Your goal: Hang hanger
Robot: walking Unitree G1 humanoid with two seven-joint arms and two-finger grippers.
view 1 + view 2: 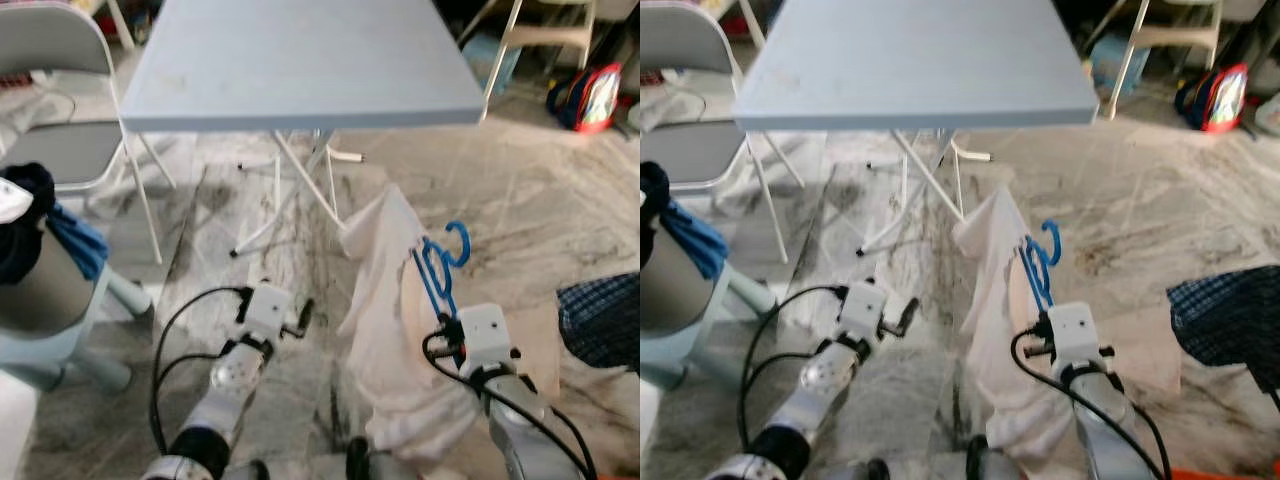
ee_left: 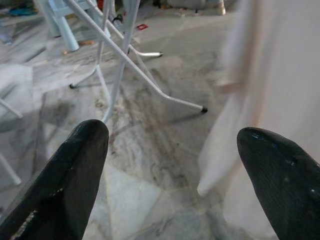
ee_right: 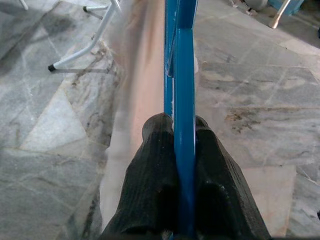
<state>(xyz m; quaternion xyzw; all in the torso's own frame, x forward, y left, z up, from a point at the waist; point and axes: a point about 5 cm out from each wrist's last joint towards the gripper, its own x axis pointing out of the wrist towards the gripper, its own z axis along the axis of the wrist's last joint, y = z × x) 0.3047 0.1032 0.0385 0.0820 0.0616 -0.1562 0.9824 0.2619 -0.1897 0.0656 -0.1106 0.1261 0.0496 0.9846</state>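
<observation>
Hanger (image 3: 181,75) pinched upright in right hand (image 3: 184,131).

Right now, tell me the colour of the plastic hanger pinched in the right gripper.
Bright blue hanger, clearest in the right wrist view.

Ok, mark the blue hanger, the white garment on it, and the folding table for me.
blue hanger (image 1: 457,243), left eye view, on its hook.
white garment (image 1: 385,330), left eye view, on the middle of the hanging cloth.
folding table (image 1: 300,70), left eye view, on the bare top.
</observation>
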